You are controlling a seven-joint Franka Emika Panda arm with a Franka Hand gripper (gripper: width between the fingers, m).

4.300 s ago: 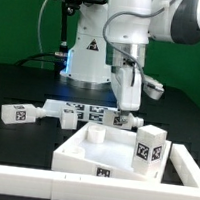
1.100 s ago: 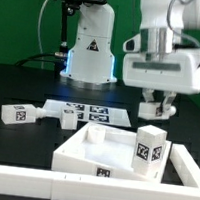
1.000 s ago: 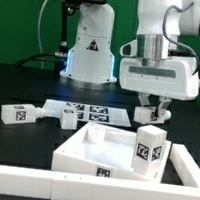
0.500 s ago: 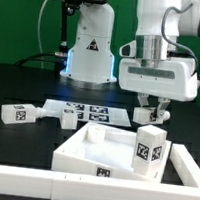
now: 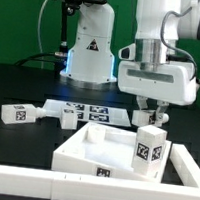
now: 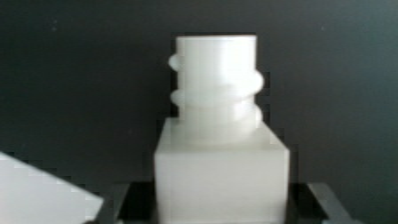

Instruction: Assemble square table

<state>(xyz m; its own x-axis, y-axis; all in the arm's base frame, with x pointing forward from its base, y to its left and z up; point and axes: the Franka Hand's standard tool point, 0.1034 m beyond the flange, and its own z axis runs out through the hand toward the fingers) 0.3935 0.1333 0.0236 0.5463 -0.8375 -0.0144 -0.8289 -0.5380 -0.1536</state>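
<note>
My gripper (image 5: pixel 150 112) is shut on a stubby white table leg (image 5: pixel 145 118) and holds it in the air just behind the square table top (image 5: pixel 78 166), near its far corner on the exterior view's right. In the wrist view the leg (image 6: pixel 217 110) points away from the gripper (image 6: pixel 222 205), its ribbed round end outward and its square block between the dark fingers (image 6: pixel 121 200). Another tagged leg (image 5: pixel 150 149) stands upright in that side of the top. A third leg (image 5: pixel 19 114) lies on the black table at the exterior view's left.
The marker board (image 5: pixel 85 111) lies flat behind the table top. A long plain white rail (image 5: pixel 68 190) runs along the front edge. The arm's base (image 5: pixel 90 52) stands at the back. A white corner (image 6: pixel 36 190) shows beside the held leg in the wrist view.
The gripper, still holding the leg, has sunk a little and shifted slightly toward the exterior view's left over the last second. Earlier it was down at the marker board.
</note>
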